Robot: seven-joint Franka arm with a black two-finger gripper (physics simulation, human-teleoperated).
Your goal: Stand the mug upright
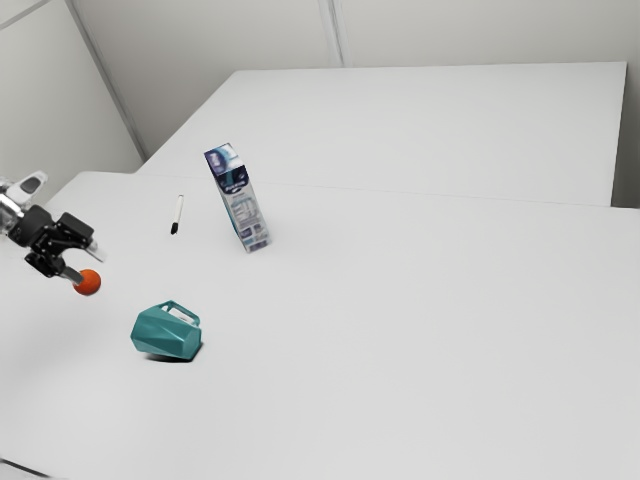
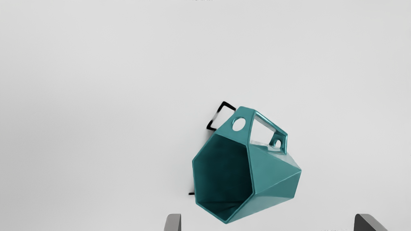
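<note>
Gripper (image 1: 90,268): fingers spread wide | mug (image 2: 273,178): on its side on table (image 1: 420,340), handle (image 2: 245,113) uppermost, open mouth visible in wrist view | orange ball (image 1: 87,284): beside fingertips in exterior view, contact cannot be told | carton (image 1: 240,204): near marker (image 1: 178,214), both well apart from mug

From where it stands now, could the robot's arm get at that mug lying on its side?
Probably yes: the jaws stand open, and in the wrist view nothing covers the mug. The ball looks close to the jaws in the exterior view, a possible snag.
</note>
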